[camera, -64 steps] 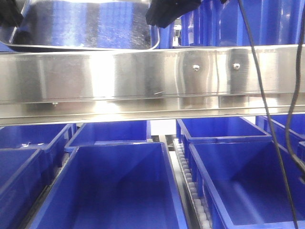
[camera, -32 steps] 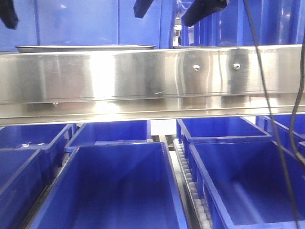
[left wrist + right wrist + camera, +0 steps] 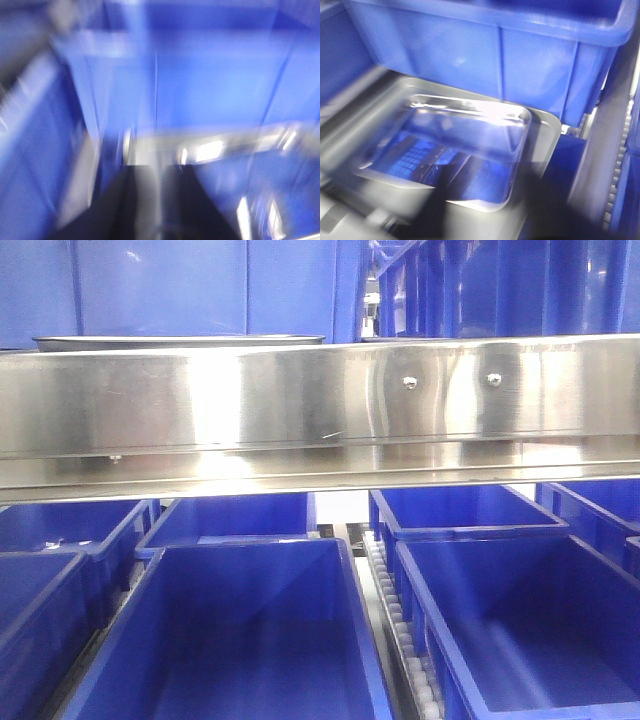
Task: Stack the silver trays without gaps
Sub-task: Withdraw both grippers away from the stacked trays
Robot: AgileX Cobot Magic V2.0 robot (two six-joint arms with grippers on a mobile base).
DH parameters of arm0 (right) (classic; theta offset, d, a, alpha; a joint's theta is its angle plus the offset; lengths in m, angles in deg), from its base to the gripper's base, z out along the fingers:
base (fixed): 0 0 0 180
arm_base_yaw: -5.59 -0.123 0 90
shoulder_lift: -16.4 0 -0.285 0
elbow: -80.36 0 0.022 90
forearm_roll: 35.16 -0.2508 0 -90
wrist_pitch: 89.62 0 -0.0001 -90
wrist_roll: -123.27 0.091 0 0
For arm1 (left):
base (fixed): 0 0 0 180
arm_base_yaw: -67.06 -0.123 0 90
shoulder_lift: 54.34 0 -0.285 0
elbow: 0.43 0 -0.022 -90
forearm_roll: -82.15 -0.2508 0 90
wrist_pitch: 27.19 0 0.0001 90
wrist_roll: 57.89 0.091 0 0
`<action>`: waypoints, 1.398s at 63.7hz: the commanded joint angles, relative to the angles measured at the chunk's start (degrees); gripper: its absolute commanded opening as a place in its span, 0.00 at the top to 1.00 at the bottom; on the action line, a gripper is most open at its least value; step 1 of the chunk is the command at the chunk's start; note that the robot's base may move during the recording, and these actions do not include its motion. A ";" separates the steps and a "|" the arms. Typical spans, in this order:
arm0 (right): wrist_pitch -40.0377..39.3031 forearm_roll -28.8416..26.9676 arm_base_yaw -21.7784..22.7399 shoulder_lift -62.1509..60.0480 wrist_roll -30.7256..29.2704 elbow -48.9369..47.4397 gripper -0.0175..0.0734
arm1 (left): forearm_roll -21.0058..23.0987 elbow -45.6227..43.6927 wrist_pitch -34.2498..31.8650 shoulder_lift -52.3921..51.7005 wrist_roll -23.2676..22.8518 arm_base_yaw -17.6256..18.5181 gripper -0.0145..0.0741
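Two thin strips of rolled rim are all the front-facing view gives of the silver trays (image 3: 180,339). They peep over the top edge of the long steel rail (image 3: 320,405), which hides everything lower, so their number cannot be told there, and neither arm shows. Under the rail, open blue crates (image 3: 250,630) stand either side of a roller track (image 3: 395,630), and tall blue crate walls (image 3: 180,285) rise behind the rim. The left wrist view is smeared almost past reading. It shows blue walls and a bright silvery streak (image 3: 210,147) just beyond two dark shapes at the bottom edge that may be the left jaws; whether they are spread or pressed together I cannot tell. The right wrist view is soft but legible. Ahead of and below the right jaws, the inner tray (image 3: 465,150), mirror-bright with rounded corners, sits inside the outer tray (image 3: 546,135), whose duller wall shows along the far and right sides. Whether it seats fully cannot be judged. The right jaws are lost in dark blur at the lower edge, so their state is unreadable. A blue crate (image 3: 495,60) stands just behind the trays.
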 commanded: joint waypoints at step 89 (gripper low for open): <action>-13.45 10.59 0.17 -77.53 -4.74 51.04 0.89 | 7.80 40.90 -2.64 -57.77 4.26 -0.11 0.82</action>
